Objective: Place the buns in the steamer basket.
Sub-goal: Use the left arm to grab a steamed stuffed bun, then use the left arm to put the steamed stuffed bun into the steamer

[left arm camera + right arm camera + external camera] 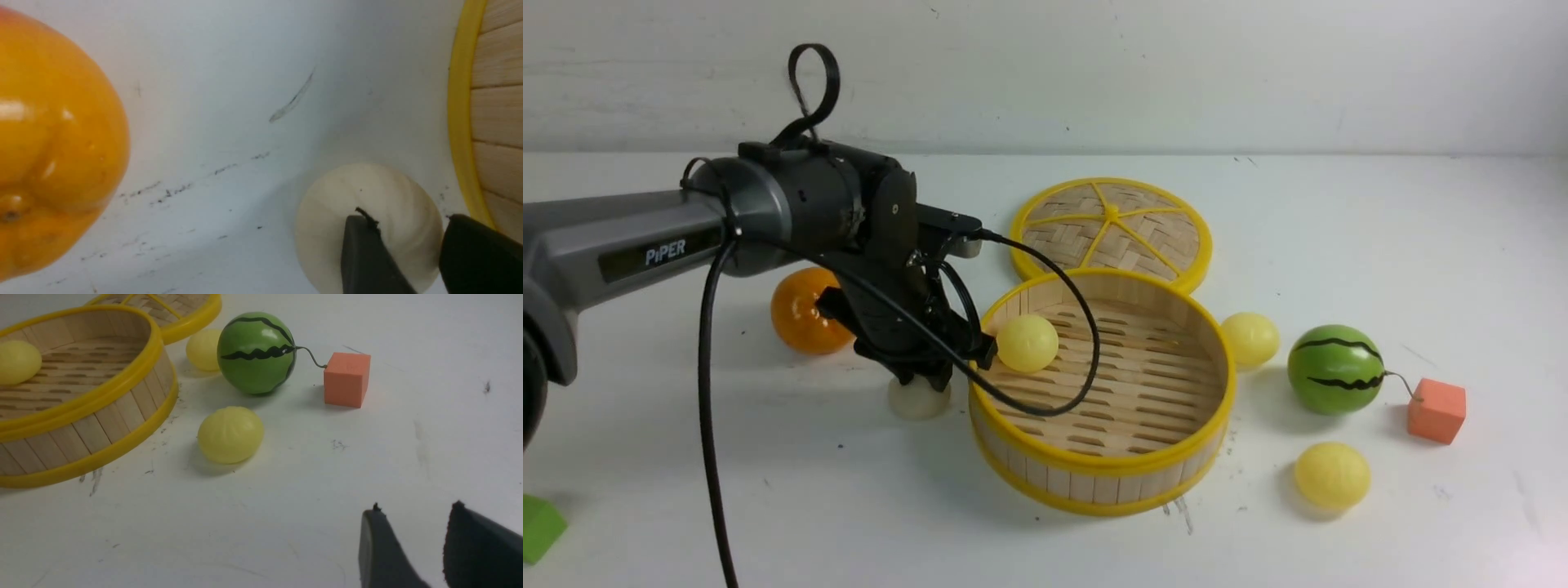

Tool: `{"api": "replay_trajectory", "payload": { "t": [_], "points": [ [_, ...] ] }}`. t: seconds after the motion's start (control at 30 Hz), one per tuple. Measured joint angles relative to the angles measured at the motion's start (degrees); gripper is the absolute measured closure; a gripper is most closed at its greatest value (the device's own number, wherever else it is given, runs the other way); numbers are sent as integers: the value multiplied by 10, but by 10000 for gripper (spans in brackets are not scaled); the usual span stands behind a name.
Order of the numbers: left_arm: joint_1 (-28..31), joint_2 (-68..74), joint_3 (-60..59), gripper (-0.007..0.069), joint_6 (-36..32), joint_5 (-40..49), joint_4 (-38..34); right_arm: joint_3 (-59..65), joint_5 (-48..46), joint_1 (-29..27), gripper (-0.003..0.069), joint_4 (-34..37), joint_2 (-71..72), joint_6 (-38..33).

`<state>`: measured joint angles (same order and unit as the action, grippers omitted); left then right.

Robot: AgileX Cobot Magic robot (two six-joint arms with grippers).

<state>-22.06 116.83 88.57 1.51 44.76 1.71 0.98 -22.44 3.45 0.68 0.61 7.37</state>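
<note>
Left gripper (pixel 406 220), jaws partly spread and empty, hovers over beige-white bun (pixel 918 400) just beside steamer basket (pixel 1107 467). Bun looks light, soft, smooth: pinch across its middle. Right gripper (pixel 414 510) likewise spread, empty.

Bright, even light; soft shadows, slight blur.

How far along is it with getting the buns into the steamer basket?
Done: one yellow bun lies in the steamer basket. In hand: the left gripper hovers open over the beige-white bun beside the basket. Left: that bun, the far yellow bun and the near yellow bun, both right of the basket.
</note>
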Motion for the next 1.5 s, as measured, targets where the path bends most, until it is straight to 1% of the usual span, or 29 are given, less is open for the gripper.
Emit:
{"api": "replay_trajectory", "payload": {
  "t": [0.13,0.2,0.27,0.37,0.4,0.47,0.7,0.83,0.97,1.1,1.2,1.33,1.4,1.5],
  "points": [
    [0,0,1,391,0,-1,2,0,0,0,420,0,0,0],
    [0,0,1,417,0,-1,3,0,0,0,420,0,0,0],
    [0,0,1,457,0,1,3,0,0,0,420,0,0,0],
    [0,0,1,589,0,7,8,0,0,0,420,0,0,0],
    [0,0,1,622,0,8,12,0,0,0,420,0,0,0],
    [0,-1,1,638,0,12,29,0,0,0,420,0,0,0],
    [-8,-55,8,638,21,48,58,0,0,0,420,0,0,0],
    [-72,-128,15,638,18,59,50,0,0,0,420,0,0,0],
    [-140,-127,16,638,3,50,35,0,0,0,420,0,0,0],
    [-168,-84,16,638,2,20,32,0,0,0,420,0,0,0],
    [-168,-50,16,636,2,0,34,0,0,0,420,0,0,0],
    [-167,-13,18,582,1,-5,59,0,0,0,420,0,0,0],
    [-167,-7,24,520,2,-4,68,0,0,0,420,0,0,0],
    [-166,-10,39,371,29,22,65,0,0,0,420,0,0,0]
  ]
}}
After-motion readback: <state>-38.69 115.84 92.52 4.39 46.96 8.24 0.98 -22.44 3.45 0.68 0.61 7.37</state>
